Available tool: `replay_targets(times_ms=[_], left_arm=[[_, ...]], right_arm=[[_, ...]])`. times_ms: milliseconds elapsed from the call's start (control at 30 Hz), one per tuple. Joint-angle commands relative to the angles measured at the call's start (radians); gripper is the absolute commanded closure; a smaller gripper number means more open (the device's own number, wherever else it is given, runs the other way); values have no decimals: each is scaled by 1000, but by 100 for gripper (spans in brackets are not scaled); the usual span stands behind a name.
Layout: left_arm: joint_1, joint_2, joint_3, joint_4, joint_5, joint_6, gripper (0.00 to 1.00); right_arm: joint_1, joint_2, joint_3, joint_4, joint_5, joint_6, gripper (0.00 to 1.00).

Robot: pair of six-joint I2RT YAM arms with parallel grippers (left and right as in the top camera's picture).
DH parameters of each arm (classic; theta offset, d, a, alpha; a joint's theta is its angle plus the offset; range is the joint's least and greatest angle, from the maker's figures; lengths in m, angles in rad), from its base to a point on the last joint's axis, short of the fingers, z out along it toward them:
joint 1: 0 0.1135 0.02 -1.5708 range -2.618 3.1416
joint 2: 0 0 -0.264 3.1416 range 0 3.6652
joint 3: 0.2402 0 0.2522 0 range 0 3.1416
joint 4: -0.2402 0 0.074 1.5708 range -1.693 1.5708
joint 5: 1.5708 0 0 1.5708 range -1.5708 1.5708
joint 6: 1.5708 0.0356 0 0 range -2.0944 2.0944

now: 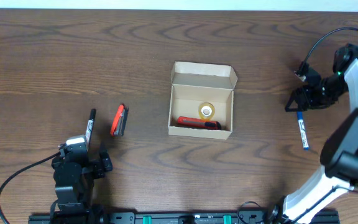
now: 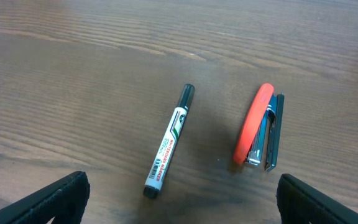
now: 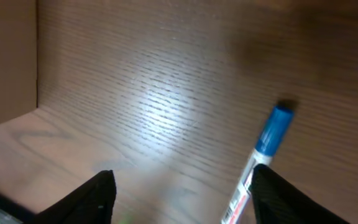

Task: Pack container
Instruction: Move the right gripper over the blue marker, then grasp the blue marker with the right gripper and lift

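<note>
The tan cardboard container (image 1: pixel 201 102) sits open at the table's middle, its flap lid folded back. Inside lie a red-handled tool (image 1: pixel 198 122) and a roll of clear tape (image 1: pixel 206 111). A black-capped marker (image 1: pixel 90 124) (image 2: pixel 169 140) and a red stapler (image 1: pixel 119 119) (image 2: pixel 258 128) lie left of the box, just ahead of my open, empty left gripper (image 1: pixel 79 155) (image 2: pixel 179 205). My right gripper (image 1: pixel 297 102) (image 3: pixel 182 196) is open and empty, hovering by the cap end of a blue-capped marker (image 1: pixel 302 129) (image 3: pixel 260 158) at the right.
The wooden table top (image 1: pixel 73 56) stretches round the box. The right arm's cable (image 1: pixel 321 40) loops above the right gripper. The arm bases and a rail (image 1: pixel 185 218) run along the front edge.
</note>
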Motion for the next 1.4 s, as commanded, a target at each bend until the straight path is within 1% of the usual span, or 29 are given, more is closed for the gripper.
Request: replay_targets(times_ms=[0,67,133,233,333,367,400,500,733,900,1100,1367], left_arm=[[-3,1,17,1,4,-7,5],[-3,1,17,1,3,-7,5],[-3,1,17,2,3,-6,5],[-3,1,17,1,4,-7,5],[-3,1,17,2,4,-7,5],[-3,1,17,2,4,-7,5],[-3,1,17,2,4,-7,5],[-3,1,17,2,4,-7,5],[-3,1,17,2,4,-7,5],[-3,1,17,2,4,-7,5],[-3,1,17,2,4,-7,5],[-3,1,17,2,4,-7,5]], right_arm=[[-2,-153,-63,26,29,25,39],[4,-217,-113,46,61,24,37],[6,-280,-159,62,72,13,28],[5,-360,-218,62,72,-50,24],[6,-407,-262,63,109,-81,27],[5,-414,-274,66,140,-77,32],[5,-415,-288,80,187,-43,33],[3,-407,-338,137,293,45,32],[2,-399,-461,313,305,46,27],[2,-386,-544,436,303,47,28],[2,-341,-568,496,262,48,29],[2,-211,-568,549,261,55,31]])
